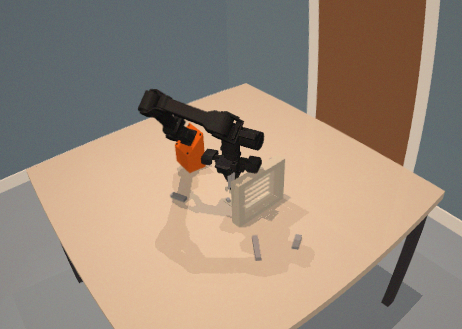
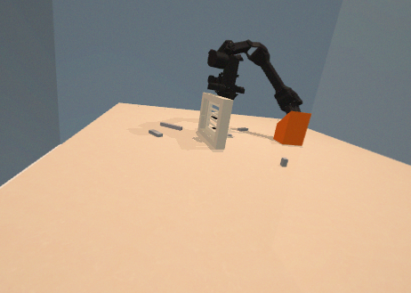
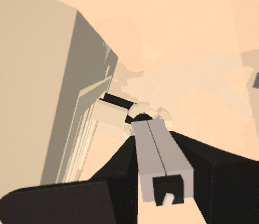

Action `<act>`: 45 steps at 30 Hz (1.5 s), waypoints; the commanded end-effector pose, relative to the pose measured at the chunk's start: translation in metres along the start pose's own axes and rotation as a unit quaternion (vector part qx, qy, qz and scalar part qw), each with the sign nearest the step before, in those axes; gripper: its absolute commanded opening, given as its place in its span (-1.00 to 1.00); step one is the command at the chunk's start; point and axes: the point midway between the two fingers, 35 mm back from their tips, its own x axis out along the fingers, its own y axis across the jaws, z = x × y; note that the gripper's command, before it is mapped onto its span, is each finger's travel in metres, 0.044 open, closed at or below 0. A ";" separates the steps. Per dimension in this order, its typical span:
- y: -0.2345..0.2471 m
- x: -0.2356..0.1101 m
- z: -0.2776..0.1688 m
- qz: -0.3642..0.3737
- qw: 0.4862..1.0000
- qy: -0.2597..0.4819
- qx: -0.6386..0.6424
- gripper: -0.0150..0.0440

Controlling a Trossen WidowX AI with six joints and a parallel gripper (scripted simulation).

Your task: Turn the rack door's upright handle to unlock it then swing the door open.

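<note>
The pale rack frame stands upright on the table. The slatted door shows inside it, with no clear gap at its edge. My gripper points down beside the frame and is shut with nothing between the fingers. In the wrist view a short dark bar runs from the door side to the fingertips, and the fingers stand at a slant to the frame's face. The handle itself is mostly hidden by the fingers. In the exterior view the frame hides the fingertips.
An orange block is the arm's base. Small grey bars lie on the table: one between the base and the frame, two beyond the frame. A small grey piece lies in front of the orange block.
</note>
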 end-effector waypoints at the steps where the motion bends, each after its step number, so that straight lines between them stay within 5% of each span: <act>1: 0.000 0.001 -0.001 0.000 0.997 0.002 0.082 -0.41; 14: 0.000 0.001 -0.001 -0.001 0.922 0.001 0.388 -0.41; 24: 0.000 0.001 -0.001 -0.001 0.915 0.001 0.402 -0.41; 34: 0.000 0.001 -0.001 -0.001 0.915 0.001 0.402 0.48; 45: 0.000 0.001 -0.001 -0.001 0.979 0.002 0.203 0.51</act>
